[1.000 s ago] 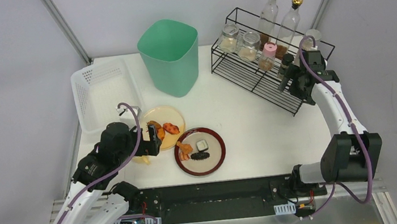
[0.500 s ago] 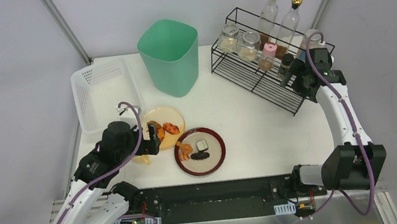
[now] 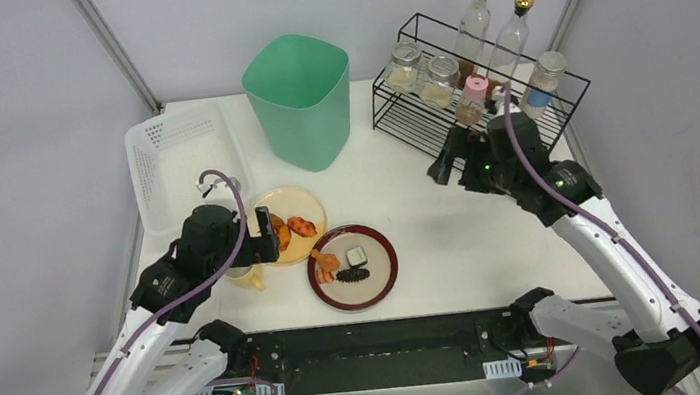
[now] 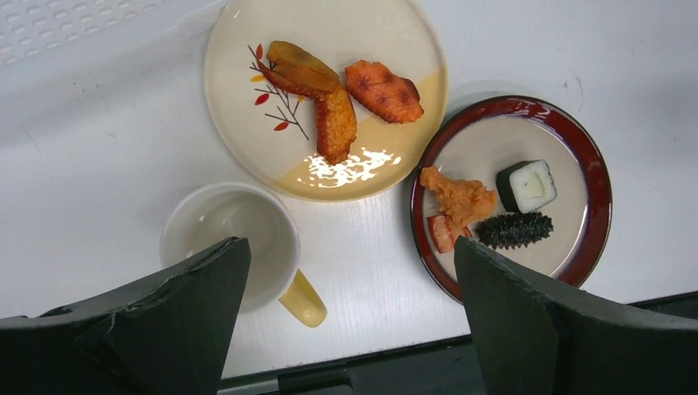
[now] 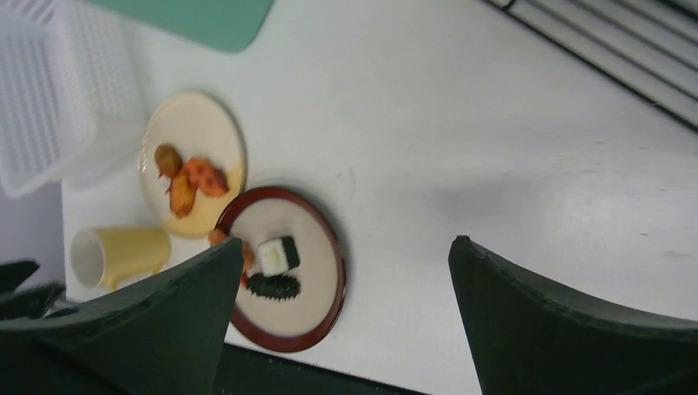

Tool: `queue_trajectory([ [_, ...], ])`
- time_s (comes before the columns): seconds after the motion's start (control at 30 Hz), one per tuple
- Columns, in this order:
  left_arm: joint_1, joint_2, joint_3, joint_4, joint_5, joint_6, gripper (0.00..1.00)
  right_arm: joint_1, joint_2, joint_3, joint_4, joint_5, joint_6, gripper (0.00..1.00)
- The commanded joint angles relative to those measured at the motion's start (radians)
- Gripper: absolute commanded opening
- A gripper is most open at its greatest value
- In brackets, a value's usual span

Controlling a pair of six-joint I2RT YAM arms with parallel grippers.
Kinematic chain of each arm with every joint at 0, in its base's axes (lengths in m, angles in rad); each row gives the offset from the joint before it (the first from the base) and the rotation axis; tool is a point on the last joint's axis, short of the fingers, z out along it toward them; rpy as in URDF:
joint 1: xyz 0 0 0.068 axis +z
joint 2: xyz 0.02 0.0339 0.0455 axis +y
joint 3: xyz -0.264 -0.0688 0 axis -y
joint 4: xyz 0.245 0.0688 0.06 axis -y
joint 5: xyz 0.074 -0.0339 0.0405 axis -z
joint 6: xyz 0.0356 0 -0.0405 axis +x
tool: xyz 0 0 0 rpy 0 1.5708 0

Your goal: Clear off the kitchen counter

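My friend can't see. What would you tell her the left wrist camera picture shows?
From above, a flat white kitchen counter holds a round cream plate of fried pieces, a round red-rimmed plate with a sushi roll and other bites, and a pale yellow mug. The left end effector is open, its dark fingers at the bottom.

L arm (image 3: 132, 360), R arm (image 3: 625, 252): white shells, black joints, purple cables (image 3: 239, 199); black wedge pincer fingers (image 4: 177, 317).
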Motion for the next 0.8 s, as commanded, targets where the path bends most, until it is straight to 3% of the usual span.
queue_trajectory([
  [0.0, 0.002, 0.009, 0.054, -0.013, -0.025, -0.069, 1.0, 0.172, -0.001, -0.035, 0.096, -0.027, 0.078, 0.99],
  [0.33, 0.002, 0.014, 0.08, -0.022, -0.046, -0.092, 1.0, 0.47, 0.155, -0.014, 0.2, 0.041, 0.109, 0.99],
  [0.77, 0.002, -0.047, 0.082, -0.056, -0.026, -0.166, 1.0, 0.49, 0.118, -0.333, 0.368, 0.026, 0.336, 0.96],
])
